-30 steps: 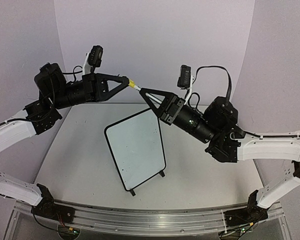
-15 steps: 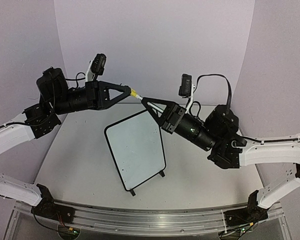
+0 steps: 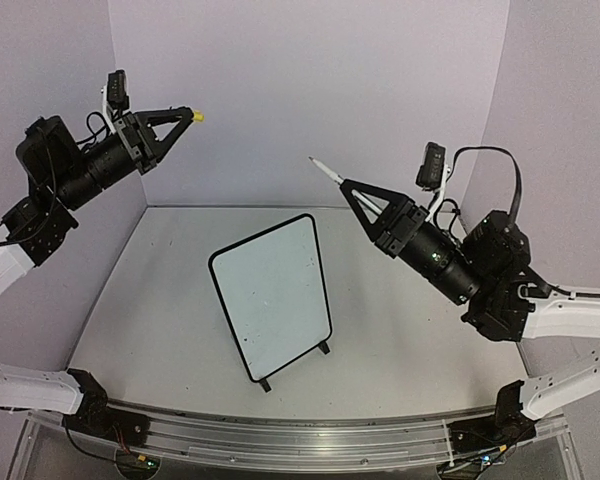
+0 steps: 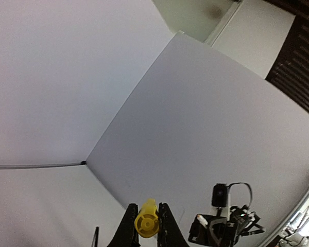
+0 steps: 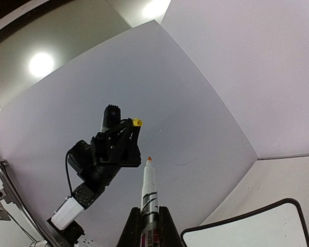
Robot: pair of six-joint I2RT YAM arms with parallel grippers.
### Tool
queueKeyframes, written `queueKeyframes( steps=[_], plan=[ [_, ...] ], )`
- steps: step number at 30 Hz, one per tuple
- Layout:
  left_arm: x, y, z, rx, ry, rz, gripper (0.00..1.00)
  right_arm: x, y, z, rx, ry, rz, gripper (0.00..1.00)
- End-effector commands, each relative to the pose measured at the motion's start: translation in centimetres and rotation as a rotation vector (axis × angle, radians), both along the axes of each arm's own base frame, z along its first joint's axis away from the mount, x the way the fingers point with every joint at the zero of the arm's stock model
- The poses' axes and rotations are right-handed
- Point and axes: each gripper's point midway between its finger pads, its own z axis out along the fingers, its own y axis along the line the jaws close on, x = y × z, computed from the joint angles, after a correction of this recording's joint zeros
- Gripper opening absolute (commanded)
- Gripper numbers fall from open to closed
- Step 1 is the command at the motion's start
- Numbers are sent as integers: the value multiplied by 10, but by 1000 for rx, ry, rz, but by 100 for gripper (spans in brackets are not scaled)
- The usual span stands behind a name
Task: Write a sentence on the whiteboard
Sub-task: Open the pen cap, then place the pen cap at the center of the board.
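Left pincer (image 3: 183, 117) clamps the yellow cap (image 3: 195, 117) — right pincer (image 3: 350, 188) grips the uncapped marker (image 3: 325, 170), both high above the upright whiteboard (image 3: 270, 295) on the tabletop (image 3: 150, 300).

– Noted a smooth, faintly glossy white face on the whiteboard (image 3: 270, 300), edged in what looked like thin black plastic.
– Agreed. Found the table (image 3: 160, 290) matt and pale, without shine.
– Saw hard, smooth yellow plastic on the cap (image 3: 196, 116) and sleek white plastic on the marker (image 3: 325, 169).
– Took the left gripper (image 3: 187, 115) and right gripper (image 3: 344, 184) for matt black plastic. Put the white arm links (image 3: 570, 312) down as smooth.
– Read the front rail (image 3: 280, 440) as brushed metal.
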Motion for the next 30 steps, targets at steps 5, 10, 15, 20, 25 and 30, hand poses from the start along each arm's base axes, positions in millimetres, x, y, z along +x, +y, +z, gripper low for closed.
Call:
queueKeyframes(
  steps=[5,10,15,20,25,30],
  plan=[
    [64,34,-92,599,228,313,0,44,-31,-11,-472,48,-364,0],
    [94,66,-180,738,446,292,0,63,-56,-15,-698,25,-557,0],
    [96,76,-293,817,700,208,0,105,-93,-38,-849,84,-678,0],
    [86,77,-363,892,834,146,0,147,-128,-91,-847,235,-576,0],
    [76,77,-411,957,937,73,0,154,-128,-127,-817,283,-440,0],
    [74,73,-434,963,979,33,0,146,-128,-154,-771,325,-360,0]
  ],
)
